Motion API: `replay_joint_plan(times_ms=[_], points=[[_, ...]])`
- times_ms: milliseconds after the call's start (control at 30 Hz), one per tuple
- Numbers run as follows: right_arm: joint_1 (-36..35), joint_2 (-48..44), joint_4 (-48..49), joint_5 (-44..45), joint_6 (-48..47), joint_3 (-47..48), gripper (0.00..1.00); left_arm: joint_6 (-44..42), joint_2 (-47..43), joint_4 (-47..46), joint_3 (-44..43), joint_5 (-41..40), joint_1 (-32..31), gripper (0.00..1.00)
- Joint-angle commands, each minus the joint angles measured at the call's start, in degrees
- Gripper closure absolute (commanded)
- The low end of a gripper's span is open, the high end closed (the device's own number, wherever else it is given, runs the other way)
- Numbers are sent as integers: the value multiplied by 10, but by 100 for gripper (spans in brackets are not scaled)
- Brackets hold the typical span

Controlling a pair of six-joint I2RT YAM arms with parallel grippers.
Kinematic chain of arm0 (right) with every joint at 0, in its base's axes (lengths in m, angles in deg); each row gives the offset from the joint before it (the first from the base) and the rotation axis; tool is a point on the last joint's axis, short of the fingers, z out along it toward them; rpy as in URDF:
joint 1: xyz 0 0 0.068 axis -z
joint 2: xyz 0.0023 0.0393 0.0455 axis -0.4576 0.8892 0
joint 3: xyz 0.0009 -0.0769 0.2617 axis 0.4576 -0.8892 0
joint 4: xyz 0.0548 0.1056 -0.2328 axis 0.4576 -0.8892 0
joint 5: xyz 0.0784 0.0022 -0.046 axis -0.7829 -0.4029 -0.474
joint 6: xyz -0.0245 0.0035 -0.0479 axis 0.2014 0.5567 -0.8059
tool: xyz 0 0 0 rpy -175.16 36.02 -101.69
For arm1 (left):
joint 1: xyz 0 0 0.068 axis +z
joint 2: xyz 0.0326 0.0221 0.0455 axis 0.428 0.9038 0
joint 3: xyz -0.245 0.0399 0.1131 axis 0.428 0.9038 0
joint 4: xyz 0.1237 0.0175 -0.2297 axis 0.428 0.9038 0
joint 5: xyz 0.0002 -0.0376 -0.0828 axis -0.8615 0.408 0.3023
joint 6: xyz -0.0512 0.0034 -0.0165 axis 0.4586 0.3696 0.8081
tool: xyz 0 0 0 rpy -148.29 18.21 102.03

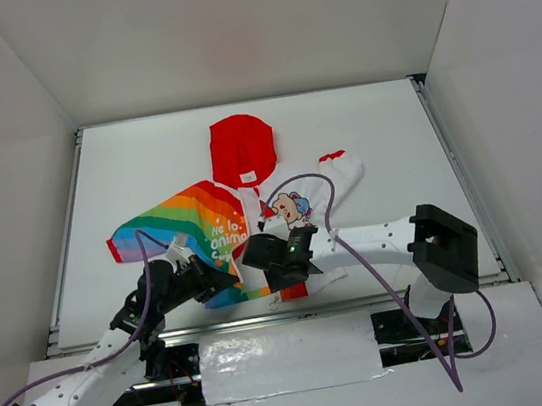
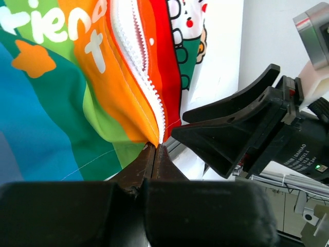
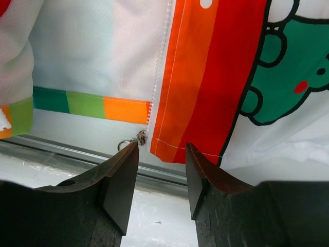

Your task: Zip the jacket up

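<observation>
The jacket [image 1: 218, 220] lies flat near the table's front edge, red hood [image 1: 241, 147] pointing away. Its rainbow half is on the left, its white cartoon half [image 1: 315, 192] on the right. My left gripper [image 2: 156, 146] is shut on the bottom hem of the rainbow half, right at the lower end of the white zipper teeth [image 2: 139, 62]. My right gripper [image 3: 161, 150] is open just below the hem. The metal zipper slider with its ring pull [image 3: 139, 138] sits at the bottom of the zipper, just in front of the right gripper's open fingers. The right gripper's fingers also show in the left wrist view [image 2: 231, 126].
A metal rail [image 3: 77, 154] runs along the table's front edge just below the hem. White walls enclose the table on three sides. A purple cable [image 1: 342, 238] loops over the right arm above the jacket.
</observation>
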Motion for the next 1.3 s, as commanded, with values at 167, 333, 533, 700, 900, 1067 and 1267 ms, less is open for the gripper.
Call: replay_joint_plan(times_ms=[167,333,533,700,900,1067,1267], points=[[-6,14,17,-14,17,-15,52,-25,-4,-5,-22,10,-2,100],[-12,31,18,-18,26,-19,54,-28,-18,12,-22,9,-2,100],[-16,37,35,-30,31,-37,55,-31,-21,18,-23,9,-2,100],[-18,66,42,-37,34,-39,61,-35,-15,18,-25,11,-2,100],[-19,79,47,-37,39,-45,73,-37,-17,21,-25,11,-2,100],[-19,72,58,-35,43,-54,100,-38,-18,21,-22,12,-2,100],[-17,3,122,-35,34,-80,100,-38,-14,7,-20,19,-2,100]])
